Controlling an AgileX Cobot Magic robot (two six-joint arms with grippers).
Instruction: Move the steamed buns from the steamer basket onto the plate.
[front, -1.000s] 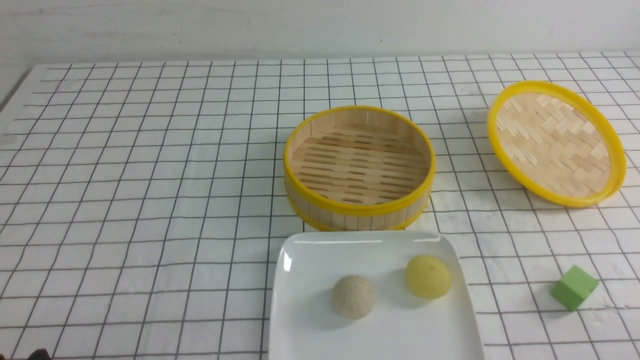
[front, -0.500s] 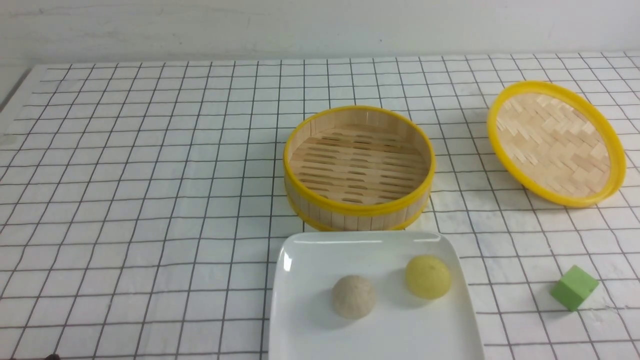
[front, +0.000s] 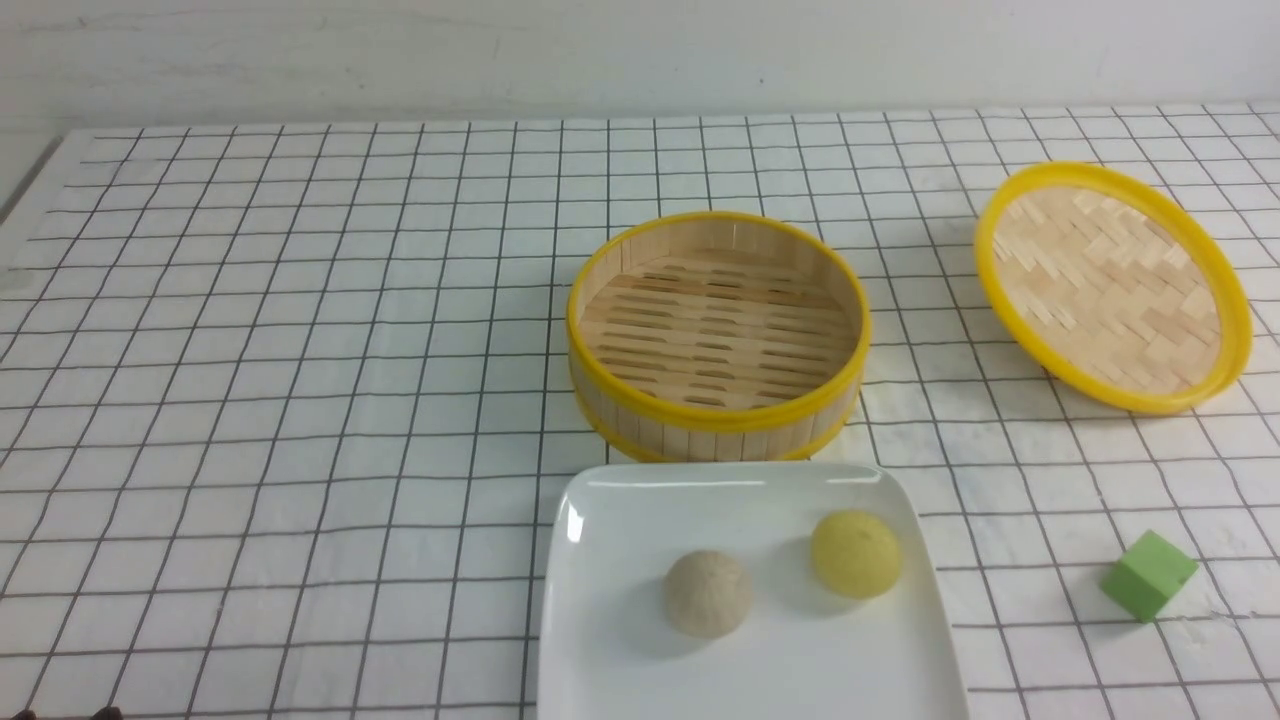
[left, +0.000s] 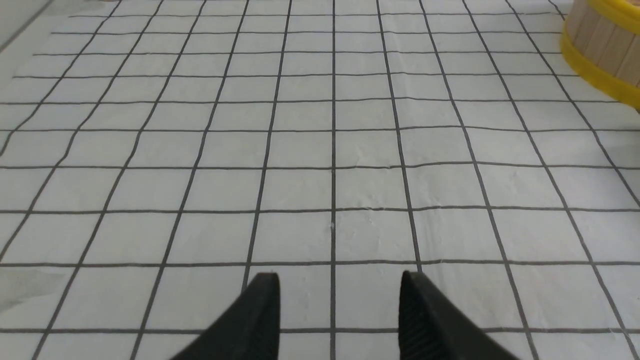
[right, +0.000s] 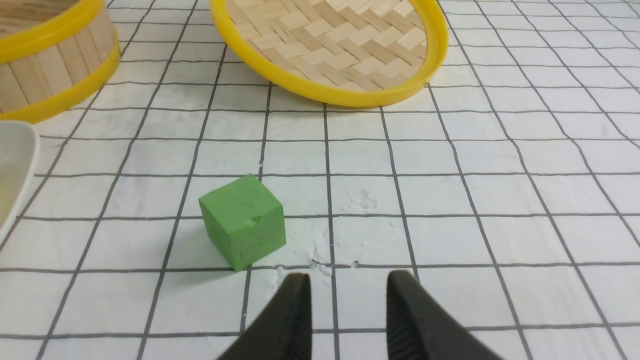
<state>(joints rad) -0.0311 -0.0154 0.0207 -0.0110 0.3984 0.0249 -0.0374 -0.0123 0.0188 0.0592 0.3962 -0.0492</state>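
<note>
we see both steamed buns on the plate (front: 600, 640), which sits at the near edge of the desk (front: 300, 400). the pale grey bun (front: 707, 592) is near the middle of the plate. the yellow bun (front: 855, 553) is just beside it, on the right and a bit further back. the two buns are not touching.

the steamer basket (front: 716, 335) stands just behind the plate. we can see its slat floor, and there is nothing in it.

the woven lid (front: 1112, 286) is far off to the right, and it is tipped up on one side. a green cube (front: 1148, 575) sits on the desk to the right of the plate.

our left end effector (left: 339, 300) is low over a bare bit of the desk cloth. its two black fingers are apart and hold nothing. our right end effector (right: 348, 295) is near the green cube but not touching it. its fingers have a smaller gap and they hold nothing too.
</note>
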